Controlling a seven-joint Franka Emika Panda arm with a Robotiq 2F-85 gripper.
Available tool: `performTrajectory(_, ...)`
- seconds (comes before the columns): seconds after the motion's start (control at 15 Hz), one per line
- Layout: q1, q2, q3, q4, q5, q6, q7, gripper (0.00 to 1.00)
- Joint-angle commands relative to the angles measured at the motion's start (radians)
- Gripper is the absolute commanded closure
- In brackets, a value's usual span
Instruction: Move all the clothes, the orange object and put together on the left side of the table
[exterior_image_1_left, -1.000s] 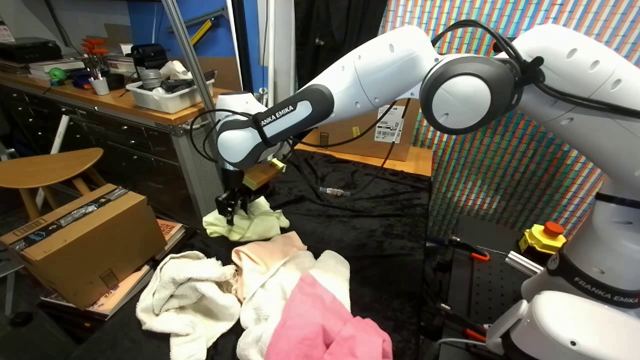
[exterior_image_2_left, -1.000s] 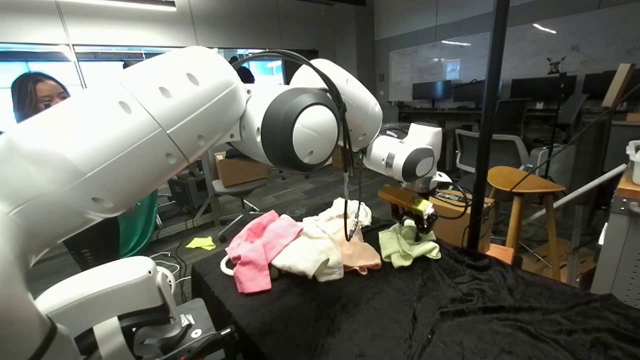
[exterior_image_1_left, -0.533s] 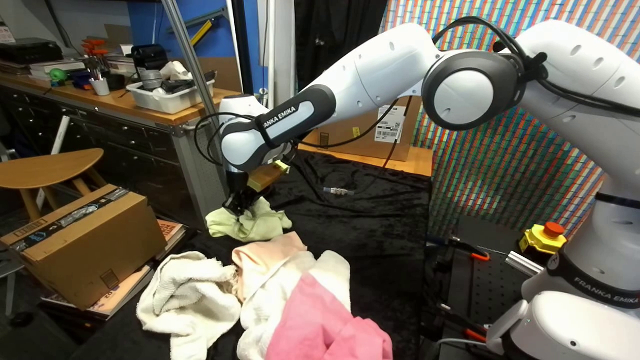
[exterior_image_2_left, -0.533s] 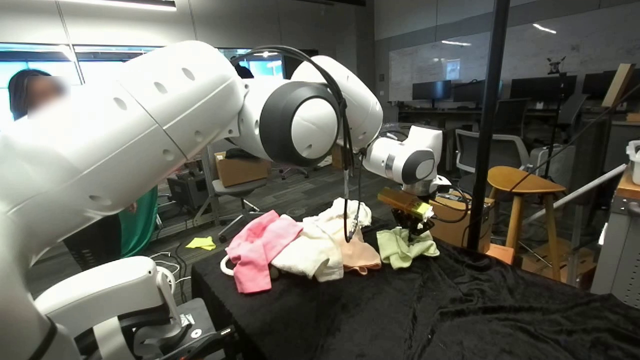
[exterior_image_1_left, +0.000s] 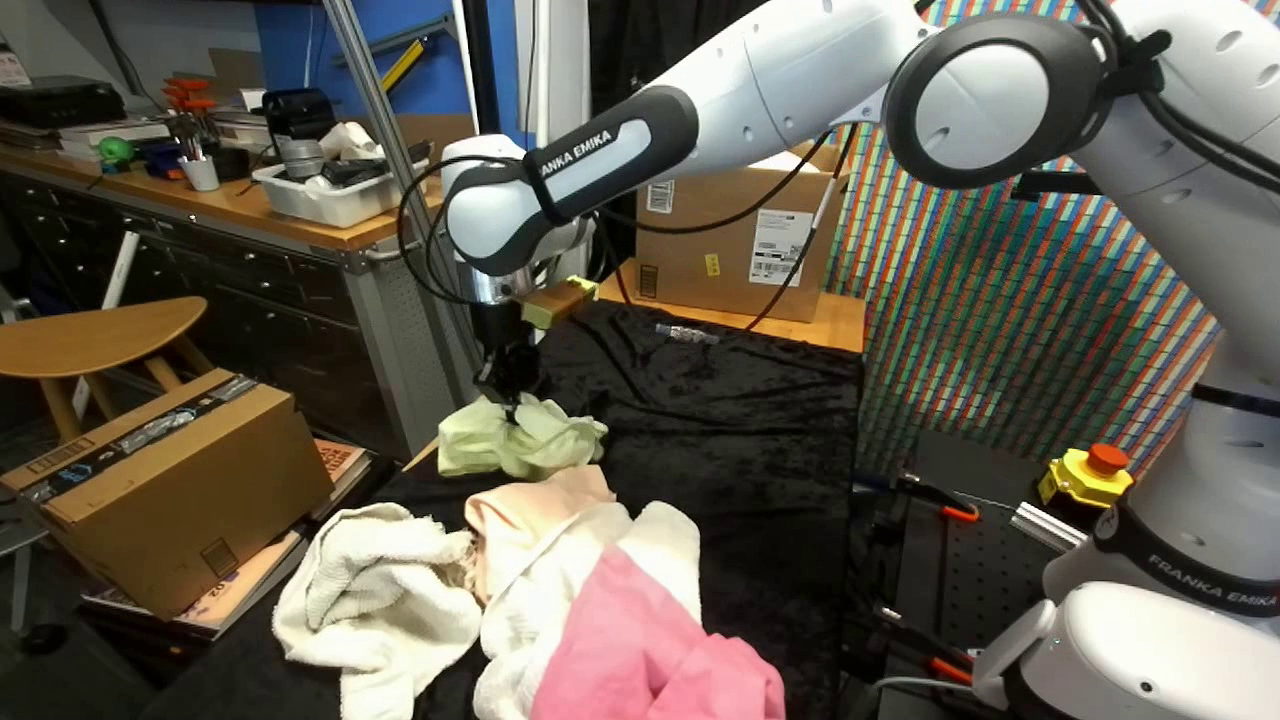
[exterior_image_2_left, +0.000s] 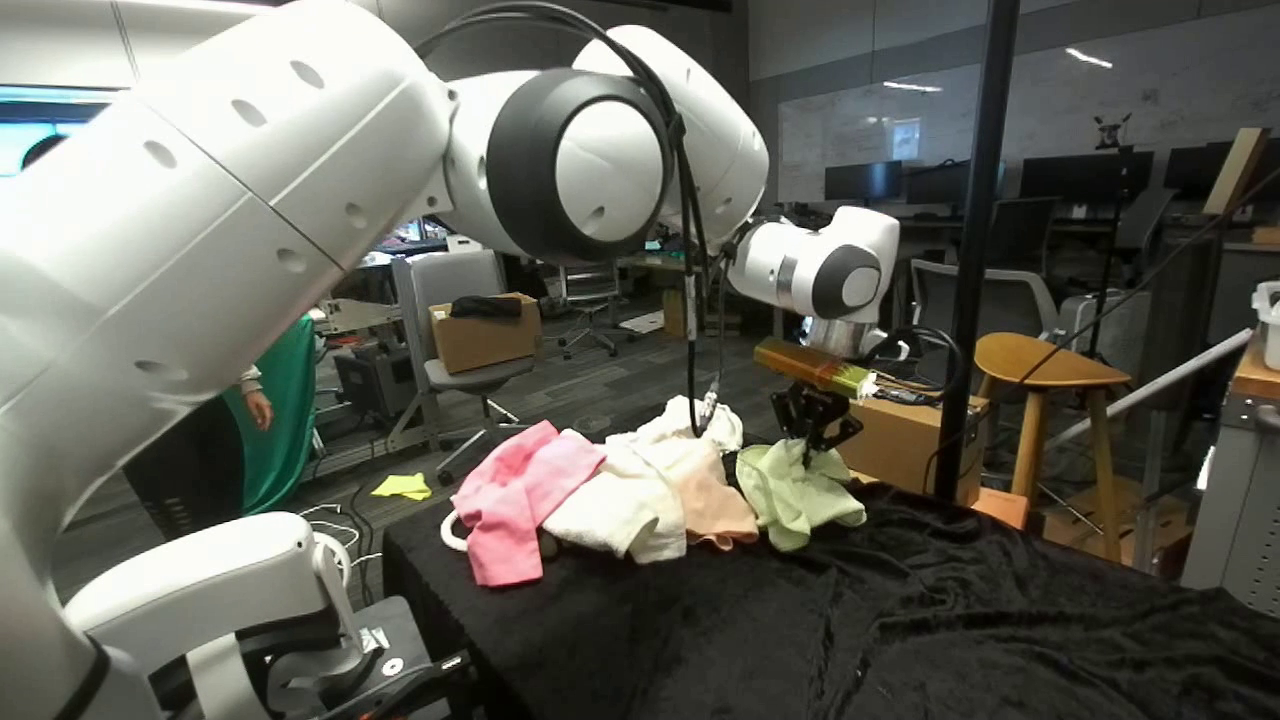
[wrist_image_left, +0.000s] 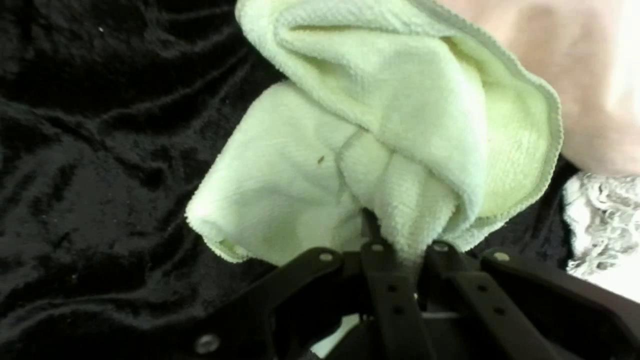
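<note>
Your arm (exterior_image_1_left: 790, 80) stretches over the black-covered tabletop (exterior_image_2_left: 700, 630), its fingers (wrist_image_left: 392, 290) pointing down near one edge. Beyond that edge a taped cardboard box (exterior_image_1_left: 190, 500) stands well apart from the fingers. On the tabletop, farther from your fingers, lies the bright pink cloth (exterior_image_2_left: 520, 510), overlapping a rumpled white cloth (exterior_image_2_left: 615, 510) that sits between it and the fingers; a second white cloth (exterior_image_1_left: 385, 590) lies beside that one, and the peach cloth (exterior_image_2_left: 712, 500), partly covered by white, lies nearest to the fingers, just beside the piece you're holding. That piece is the pale green cloth (wrist_image_left: 370, 145): your fingers pinch a gathered fold of it, the fabric bunched up between them in the wrist view, while the rest drapes below and around their ends. In both exterior views it rises to a peak under the fingers; its lower edges touch the tabletop. Just above the fingers, an amber-wrapped block (exterior_image_2_left: 810, 368) is mounted at the end of your arm. Well away from the fingers, by the arm's base, sits a yellow knob (exterior_image_1_left: 1085, 482) with a red top. A tiny brown speck (wrist_image_left: 320, 160) marks the pale green cloth just past your fingers.
</note>
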Motion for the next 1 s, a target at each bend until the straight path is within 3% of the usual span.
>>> performTrajectory(0.0,-0.02,-0.152,0.017,-0.121,0.028,-0.1,-0.068,0.91)
performTrajectory(0.4,-0.027,-0.312,0.042,-0.227,0.082,-0.286,-0.169,0.91)
performTrajectory(0.93,-0.022,-0.474,0.067,-0.372,0.278,-0.324,-0.216,0.91)
